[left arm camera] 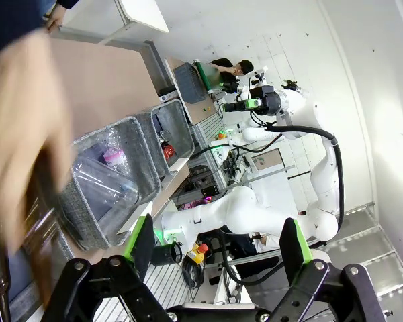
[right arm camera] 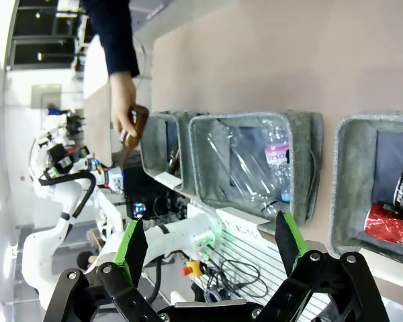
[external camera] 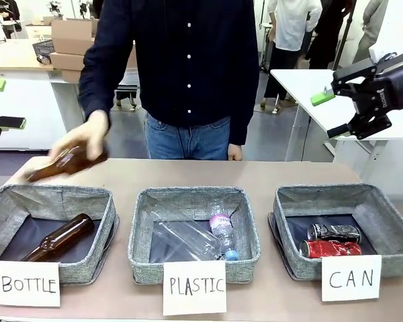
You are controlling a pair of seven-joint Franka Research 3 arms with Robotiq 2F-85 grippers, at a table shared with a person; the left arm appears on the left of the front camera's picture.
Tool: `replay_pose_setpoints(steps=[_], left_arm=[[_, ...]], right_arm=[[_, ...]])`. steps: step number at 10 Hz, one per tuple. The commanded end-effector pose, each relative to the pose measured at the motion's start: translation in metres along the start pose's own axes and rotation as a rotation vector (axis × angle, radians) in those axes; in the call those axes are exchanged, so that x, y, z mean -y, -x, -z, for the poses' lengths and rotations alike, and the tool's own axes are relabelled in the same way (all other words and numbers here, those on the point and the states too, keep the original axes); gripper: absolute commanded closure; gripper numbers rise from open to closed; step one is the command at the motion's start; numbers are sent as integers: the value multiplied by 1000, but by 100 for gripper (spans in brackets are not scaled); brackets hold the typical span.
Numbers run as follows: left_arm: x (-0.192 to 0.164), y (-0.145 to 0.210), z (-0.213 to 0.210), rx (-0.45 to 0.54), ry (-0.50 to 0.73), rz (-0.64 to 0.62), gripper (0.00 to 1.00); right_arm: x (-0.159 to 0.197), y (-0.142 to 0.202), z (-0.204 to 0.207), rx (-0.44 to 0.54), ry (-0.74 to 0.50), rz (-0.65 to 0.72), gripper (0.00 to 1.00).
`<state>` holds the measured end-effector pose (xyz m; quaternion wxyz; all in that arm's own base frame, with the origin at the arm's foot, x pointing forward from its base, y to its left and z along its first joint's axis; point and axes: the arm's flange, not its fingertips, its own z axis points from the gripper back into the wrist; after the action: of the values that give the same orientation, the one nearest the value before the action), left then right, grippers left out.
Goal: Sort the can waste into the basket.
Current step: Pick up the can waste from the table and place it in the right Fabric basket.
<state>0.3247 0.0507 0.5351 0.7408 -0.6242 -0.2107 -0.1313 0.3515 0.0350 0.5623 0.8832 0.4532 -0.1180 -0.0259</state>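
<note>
The right gripper hangs released above the desk's right edge; both cans lie in the CAN basket.

Bright even indoor light, soft shadows, person's hand motion-blurred, wrist views wide-angle w/ curved edges

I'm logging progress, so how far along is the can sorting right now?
Done, by the look of it: the red can and the black and silvery can both lie in the CAN basket. In hand: the person's hand holds a brown bottle above the BOTTLE basket. Both grippers, left and right, are open and empty. No can is seen outside the basket.
</note>
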Motion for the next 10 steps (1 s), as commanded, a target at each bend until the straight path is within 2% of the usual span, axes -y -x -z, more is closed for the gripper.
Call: replay_pose_setpoints(steps=[1,10], left_arm=[[2,1,-2,-14,3,18,3],[2,1,-2,-14,3,18,3]], right_arm=[[0,-2,-4,-8,-3,-24,0],[0,-2,-4,-8,-3,-24,0]])
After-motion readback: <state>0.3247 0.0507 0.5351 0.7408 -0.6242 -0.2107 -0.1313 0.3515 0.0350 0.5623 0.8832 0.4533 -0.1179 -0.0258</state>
